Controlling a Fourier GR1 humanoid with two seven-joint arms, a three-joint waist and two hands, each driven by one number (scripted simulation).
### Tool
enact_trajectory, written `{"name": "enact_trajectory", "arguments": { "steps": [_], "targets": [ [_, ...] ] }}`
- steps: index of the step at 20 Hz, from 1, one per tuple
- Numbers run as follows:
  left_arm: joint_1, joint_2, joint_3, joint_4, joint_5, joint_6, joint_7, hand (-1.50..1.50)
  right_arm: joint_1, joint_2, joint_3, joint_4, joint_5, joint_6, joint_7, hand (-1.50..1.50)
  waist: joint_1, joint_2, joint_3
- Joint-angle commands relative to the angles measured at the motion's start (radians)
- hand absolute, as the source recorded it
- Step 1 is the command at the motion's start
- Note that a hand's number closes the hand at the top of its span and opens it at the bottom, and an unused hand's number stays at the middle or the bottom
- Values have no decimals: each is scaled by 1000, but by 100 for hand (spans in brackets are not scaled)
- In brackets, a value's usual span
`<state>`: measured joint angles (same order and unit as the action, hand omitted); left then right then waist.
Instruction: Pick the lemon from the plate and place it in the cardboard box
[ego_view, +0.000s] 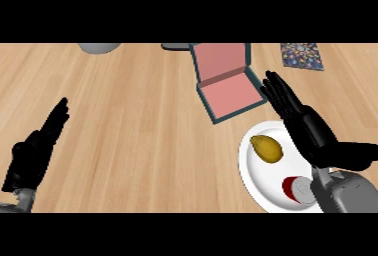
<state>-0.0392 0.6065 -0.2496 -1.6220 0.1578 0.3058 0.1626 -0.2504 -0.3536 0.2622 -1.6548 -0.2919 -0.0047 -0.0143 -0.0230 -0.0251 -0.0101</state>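
A yellow lemon (266, 148) lies on the left part of a white plate (258, 177) at the lower right. My right hand (306, 125) hovers over the plate's upper right side, just right of the lemon, with its fingers straight and pointing up toward the box. The box (226, 89) sits beyond the plate: dark teal walls, pink inside, its flap standing open at the back. My left hand (35, 147) rests open at the lower left, far from both, holding nothing.
A small red and white object (297, 190) shares the plate near my right wrist. A grey round object (99, 47) sits at the far edge, a dark item (174, 46) behind the box, and a patterned square (302, 56) at the far right.
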Motion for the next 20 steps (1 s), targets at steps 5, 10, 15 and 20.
{"name": "enact_trajectory", "arguments": {
  "steps": [5, 10, 15, 20],
  "targets": [
    [-159, -102, -61, 41, 26, -144, -113, 0, 114, -77, 25, 110, 47, 86, 32, -150, -4, 33, 9],
    [-117, -143, -108, -9, 43, -140, -95, 0, 126, -299, 42, 103, 462, -33, -134, -150, -35, 25, 6],
    [-147, -175, -125, 29, 31, -150, -105, 0, 208, -352, 120, 57, 744, -209, -287, -150, -22, 21, 10],
    [-145, -220, -143, 62, -7, -154, -123, 0, 347, -468, 50, -160, 796, -210, -181, -150, -2, 20, 9]
  ]
}}
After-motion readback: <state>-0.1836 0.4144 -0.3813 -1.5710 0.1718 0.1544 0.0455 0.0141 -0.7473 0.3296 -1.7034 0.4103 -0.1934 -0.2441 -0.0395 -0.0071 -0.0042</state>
